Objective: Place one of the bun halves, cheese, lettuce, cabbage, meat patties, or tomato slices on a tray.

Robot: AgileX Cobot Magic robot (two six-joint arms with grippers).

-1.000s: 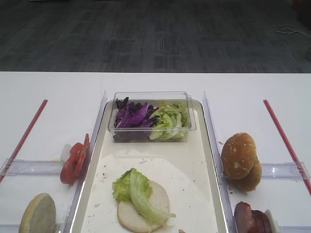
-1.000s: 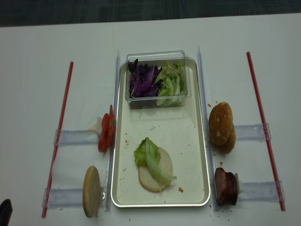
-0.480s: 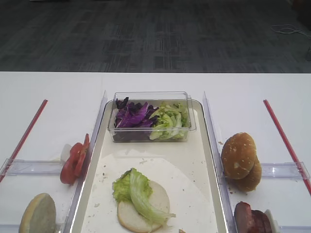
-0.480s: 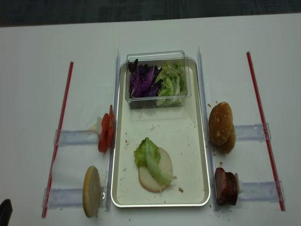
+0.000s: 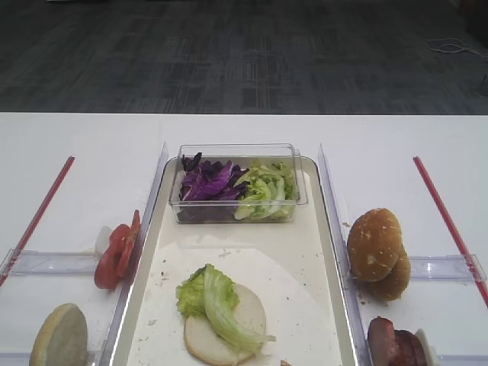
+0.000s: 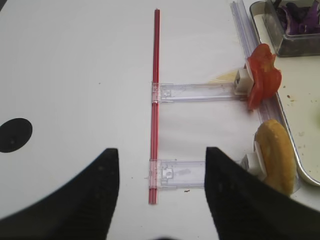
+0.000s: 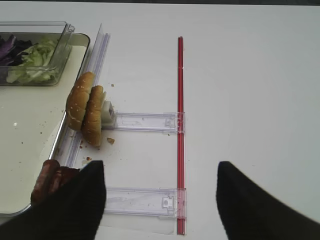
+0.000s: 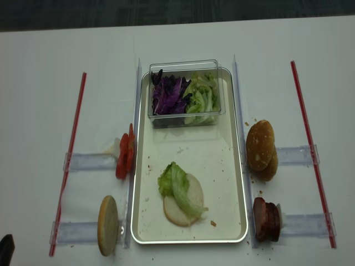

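White counter point(image 8: 183, 39) is carrying the tray point(image 8: 233, 166), a lettuce point(image 8: 178, 185)-topped bun half point(image 8: 186, 208) lying at its 6 o'clock; both end effectors point(image 7: 160, 200) point(image 6: 162, 175) are hovering wide, holding nothing.

Purple cabbage point(image 5: 210, 183) beside pale green lettuce point(image 5: 265, 191); cream tray point(image 5: 309, 252), silvery rim; red tomato slices point(image 5: 118, 252); reddish-brown meat patties point(image 5: 396, 341); golden speckled buns point(image 5: 375, 245); white table point(image 5: 91, 145).
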